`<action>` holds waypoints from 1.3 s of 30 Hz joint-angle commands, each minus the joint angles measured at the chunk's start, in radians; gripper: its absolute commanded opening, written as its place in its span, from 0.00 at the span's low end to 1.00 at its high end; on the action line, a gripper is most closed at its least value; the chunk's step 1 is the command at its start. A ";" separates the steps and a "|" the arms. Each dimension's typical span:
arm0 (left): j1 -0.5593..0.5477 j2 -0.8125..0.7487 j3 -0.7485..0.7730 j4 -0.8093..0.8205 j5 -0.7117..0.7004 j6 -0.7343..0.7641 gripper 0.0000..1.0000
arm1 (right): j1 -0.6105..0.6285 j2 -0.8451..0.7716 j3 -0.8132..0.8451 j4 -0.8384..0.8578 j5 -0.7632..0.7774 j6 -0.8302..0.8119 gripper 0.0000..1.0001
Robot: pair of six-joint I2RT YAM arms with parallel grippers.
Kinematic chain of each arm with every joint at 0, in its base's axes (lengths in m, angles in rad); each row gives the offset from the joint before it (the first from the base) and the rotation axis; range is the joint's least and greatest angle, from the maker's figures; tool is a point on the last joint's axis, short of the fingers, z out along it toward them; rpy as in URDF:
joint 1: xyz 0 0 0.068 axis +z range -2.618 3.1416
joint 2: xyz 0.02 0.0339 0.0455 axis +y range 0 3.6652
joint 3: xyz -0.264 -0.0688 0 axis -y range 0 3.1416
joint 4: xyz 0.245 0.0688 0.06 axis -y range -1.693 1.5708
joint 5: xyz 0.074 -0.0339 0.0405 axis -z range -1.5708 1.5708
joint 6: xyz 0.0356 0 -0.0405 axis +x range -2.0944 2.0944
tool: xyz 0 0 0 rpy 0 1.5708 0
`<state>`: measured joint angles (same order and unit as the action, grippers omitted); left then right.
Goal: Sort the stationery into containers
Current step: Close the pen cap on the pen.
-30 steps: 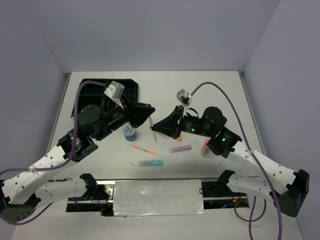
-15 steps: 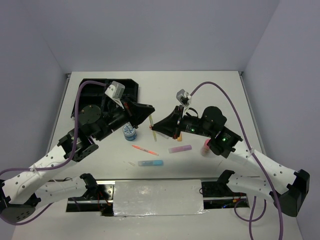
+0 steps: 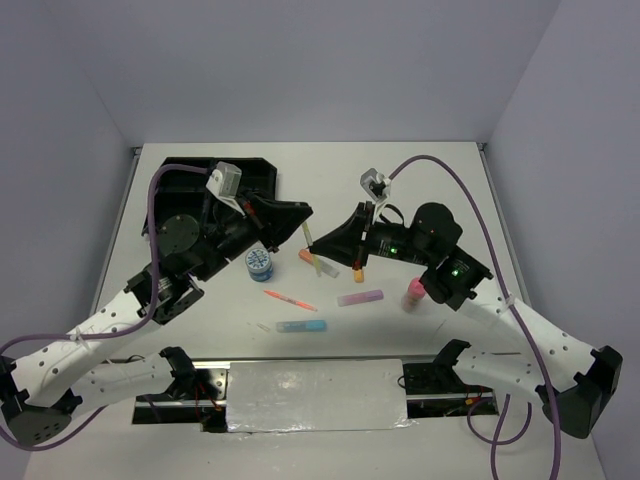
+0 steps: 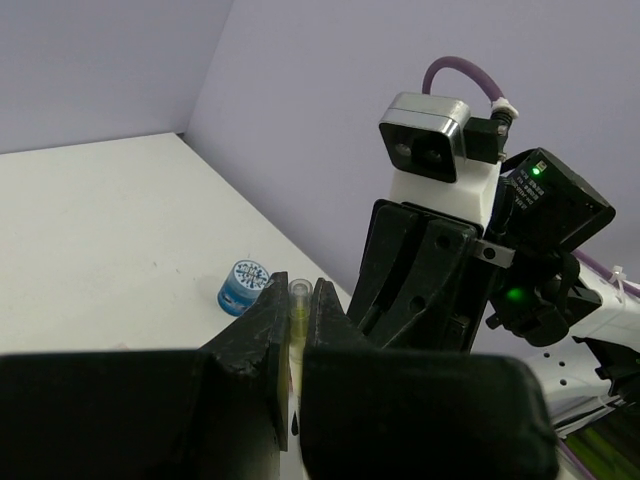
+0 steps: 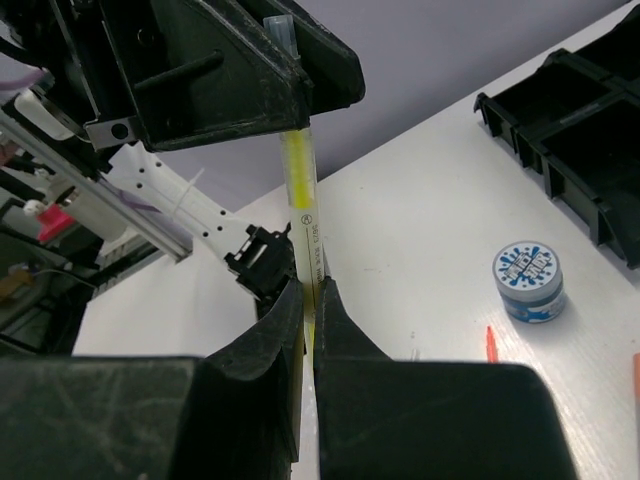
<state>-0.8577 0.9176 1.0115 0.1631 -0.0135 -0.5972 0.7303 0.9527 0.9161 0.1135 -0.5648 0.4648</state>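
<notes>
A thin yellow pen (image 3: 308, 238) hangs above the table, gripped at its upper end and middle. My left gripper (image 3: 303, 220) is shut on its upper end, seen in the left wrist view (image 4: 297, 292). My right gripper (image 3: 320, 248) is shut on its middle; the pen (image 5: 300, 190) runs up to the left jaws. A blue-white jar (image 3: 259, 263) stands on the table. A pink pen (image 3: 290, 300), a blue highlighter (image 3: 301, 326), a purple highlighter (image 3: 360, 297) and a pink-capped bottle (image 3: 412, 293) lie nearer. An orange highlighter (image 3: 304, 256) is half hidden under my right gripper.
The black divided tray (image 3: 190, 175) sits at the far left, mostly covered by my left arm; its edge shows in the right wrist view (image 5: 580, 130). The jar also shows in both wrist views (image 4: 243, 286) (image 5: 528, 281).
Both grippers have risen and shifted slightly away from me with the yellow pen between them. Things on the table have not moved.
</notes>
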 commanded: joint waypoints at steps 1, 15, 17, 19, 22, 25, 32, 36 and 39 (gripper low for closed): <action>-0.012 0.006 -0.047 -0.053 0.086 -0.006 0.00 | -0.026 -0.003 0.099 0.225 0.039 0.101 0.00; -0.011 -0.010 -0.004 -0.097 0.026 -0.006 0.00 | -0.028 -0.006 -0.008 0.367 -0.126 0.110 0.00; -0.011 0.010 0.012 -0.099 0.044 -0.007 0.00 | -0.026 -0.011 -0.011 0.367 -0.099 0.115 0.00; -0.010 0.026 0.013 -0.089 0.058 -0.012 0.00 | -0.028 -0.011 0.004 0.365 -0.093 0.118 0.00; -0.010 0.044 0.000 -0.074 0.079 -0.021 0.00 | -0.026 -0.006 0.032 0.356 -0.092 0.121 0.00; -0.010 0.044 -0.004 -0.070 0.086 -0.023 0.00 | -0.028 -0.006 0.053 0.345 -0.099 0.110 0.00; -0.011 0.035 -0.021 -0.077 0.099 -0.023 0.00 | -0.031 -0.014 0.067 0.328 -0.092 0.097 0.00; -0.010 0.006 -0.002 -0.119 0.043 -0.023 0.00 | -0.025 0.023 0.035 0.362 -0.213 0.098 0.00; -0.012 -0.010 0.028 -0.146 0.018 -0.013 0.06 | -0.020 0.047 0.000 0.385 -0.236 0.107 0.00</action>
<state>-0.8589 0.9016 1.0290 0.1486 -0.0051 -0.6331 0.7013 0.9974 0.8913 0.2962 -0.7414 0.5591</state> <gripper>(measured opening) 0.114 0.045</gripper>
